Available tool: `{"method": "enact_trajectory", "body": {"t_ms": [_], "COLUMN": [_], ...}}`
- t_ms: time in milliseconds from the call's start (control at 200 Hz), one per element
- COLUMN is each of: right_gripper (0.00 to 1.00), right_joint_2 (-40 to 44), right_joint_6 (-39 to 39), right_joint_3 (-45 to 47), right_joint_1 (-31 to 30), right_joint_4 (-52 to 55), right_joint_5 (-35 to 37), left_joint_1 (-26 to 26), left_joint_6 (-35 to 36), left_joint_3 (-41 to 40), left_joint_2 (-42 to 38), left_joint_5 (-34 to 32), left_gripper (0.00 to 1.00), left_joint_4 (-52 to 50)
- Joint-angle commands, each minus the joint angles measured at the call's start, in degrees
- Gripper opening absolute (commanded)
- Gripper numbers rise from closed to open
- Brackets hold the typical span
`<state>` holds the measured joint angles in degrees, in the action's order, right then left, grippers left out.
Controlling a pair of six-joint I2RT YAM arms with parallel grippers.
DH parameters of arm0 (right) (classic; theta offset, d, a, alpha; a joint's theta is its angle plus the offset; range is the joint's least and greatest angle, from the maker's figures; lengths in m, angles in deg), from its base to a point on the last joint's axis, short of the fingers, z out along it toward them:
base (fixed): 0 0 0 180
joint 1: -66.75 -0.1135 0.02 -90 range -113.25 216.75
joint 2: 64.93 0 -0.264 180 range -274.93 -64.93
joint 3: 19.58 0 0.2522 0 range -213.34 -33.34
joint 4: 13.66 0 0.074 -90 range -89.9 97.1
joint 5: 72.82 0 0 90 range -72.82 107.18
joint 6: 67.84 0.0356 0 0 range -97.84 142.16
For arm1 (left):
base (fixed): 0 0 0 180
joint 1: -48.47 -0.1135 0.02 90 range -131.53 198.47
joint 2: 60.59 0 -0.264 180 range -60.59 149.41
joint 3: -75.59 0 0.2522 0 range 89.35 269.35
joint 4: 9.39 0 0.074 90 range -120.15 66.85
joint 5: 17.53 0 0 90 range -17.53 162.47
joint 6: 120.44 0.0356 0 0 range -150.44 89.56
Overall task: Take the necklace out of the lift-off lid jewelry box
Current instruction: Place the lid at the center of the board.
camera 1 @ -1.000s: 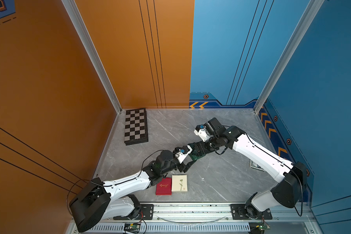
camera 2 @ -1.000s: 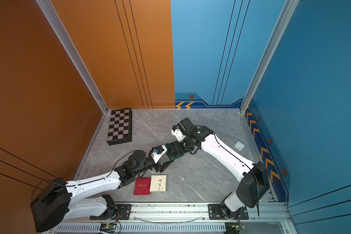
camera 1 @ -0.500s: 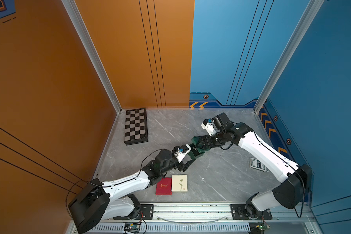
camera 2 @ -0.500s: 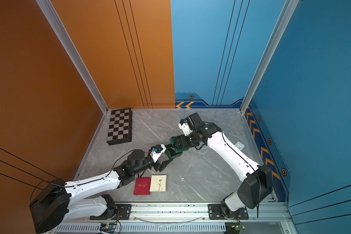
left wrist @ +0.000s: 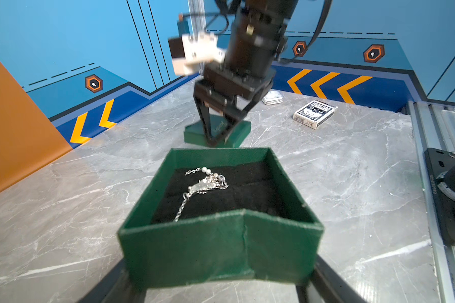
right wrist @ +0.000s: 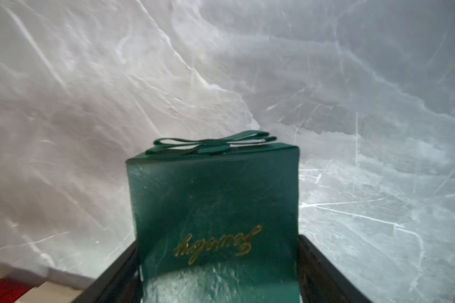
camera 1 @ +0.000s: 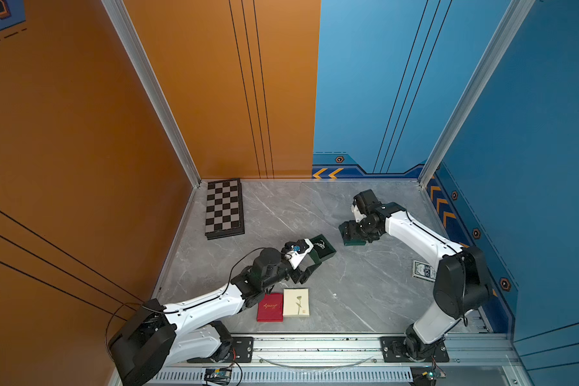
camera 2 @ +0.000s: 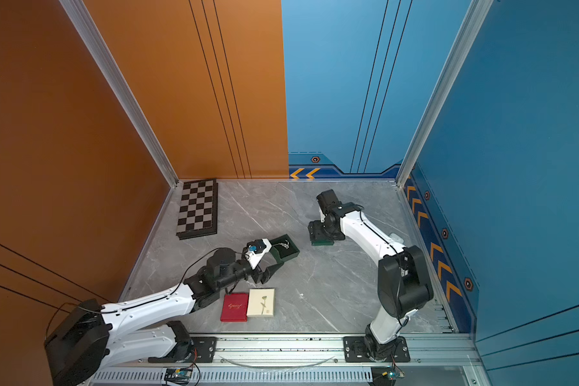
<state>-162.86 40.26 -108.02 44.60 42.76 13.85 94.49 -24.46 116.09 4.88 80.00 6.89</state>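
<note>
Green lid (left wrist: 241, 132) is already off the box (left wrist: 216, 236): the right gripper (right wrist: 218, 241) is clamping its sides, still above the table (left wrist: 339, 183), well apart. Left gripper (left wrist: 221, 265) is clamping the open box's near end. Necklace (left wrist: 206, 182) is lying inside on black padding (left wrist: 247, 194); lifting it out is remaining.

Both top views overlook the table (camera 1: 365, 294); wrist views close, right's apparently downward.

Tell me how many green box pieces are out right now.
2. The open base, necklace inside, is held by the left gripper. The lid is in the right gripper, apart from the base, on the right arm's side. No others seem hidden.
</note>
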Motion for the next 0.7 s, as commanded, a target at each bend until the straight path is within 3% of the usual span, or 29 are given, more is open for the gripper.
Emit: {"method": "enact_trajectory", "body": {"t_ms": [0,315,696], "right_gripper": [0.71,0.74,0.81], "right_joint_2": [-1.6,-6.3,-5.3], "right_joint_6": [1.5,2.8,2.4], "right_joint_3": [1.8,4.9,6.1], "right_joint_1": [0.4,0.6,-0.1], "right_joint_4": [-2.8,-5.6,-6.3], "right_joint_5": [6.9,9.9,5.9], "left_joint_1": [-0.8,-0.9,-1.0], "left_joint_6": [-0.5,-0.7,-1.1], "left_joint_3": [-1.3,-1.4,-1.6], "left_joint_2": [-1.4,-1.9,-2.5], "left_joint_5": [-0.6,-0.3,0.2], "left_gripper": [0.53,0.53,0.53], "left_joint_4": [-0.6,-0.8,-0.9]}}
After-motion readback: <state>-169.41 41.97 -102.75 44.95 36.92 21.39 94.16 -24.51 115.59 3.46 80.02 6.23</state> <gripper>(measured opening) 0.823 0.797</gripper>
